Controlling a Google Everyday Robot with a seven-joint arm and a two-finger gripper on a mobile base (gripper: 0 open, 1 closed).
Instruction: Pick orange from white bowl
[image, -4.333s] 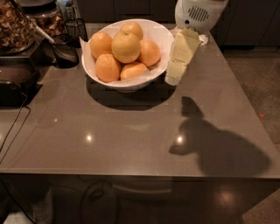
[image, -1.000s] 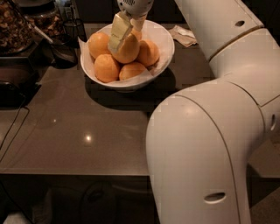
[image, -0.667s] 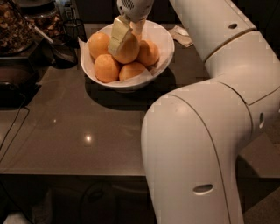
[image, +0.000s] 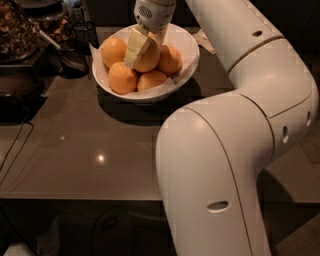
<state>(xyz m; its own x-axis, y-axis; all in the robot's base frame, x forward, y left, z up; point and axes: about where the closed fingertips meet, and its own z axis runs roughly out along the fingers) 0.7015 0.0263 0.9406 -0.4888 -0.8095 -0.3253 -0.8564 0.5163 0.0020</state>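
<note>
- Jaws first: from the camera view you cannot tell whether they stand apart or are clamped. The gripper (image: 141, 46) is over the white bowl (image: 186, 42), at the top of the pile.
- Your orange (image: 153, 60) is the topmost fruit, mid-bowl, touching the gripper and showing just to its right.
- It is round, so no axis matters. Judge a straight-up lift, since smaller fruits (image: 121, 78) crowd it underneath.
</note>
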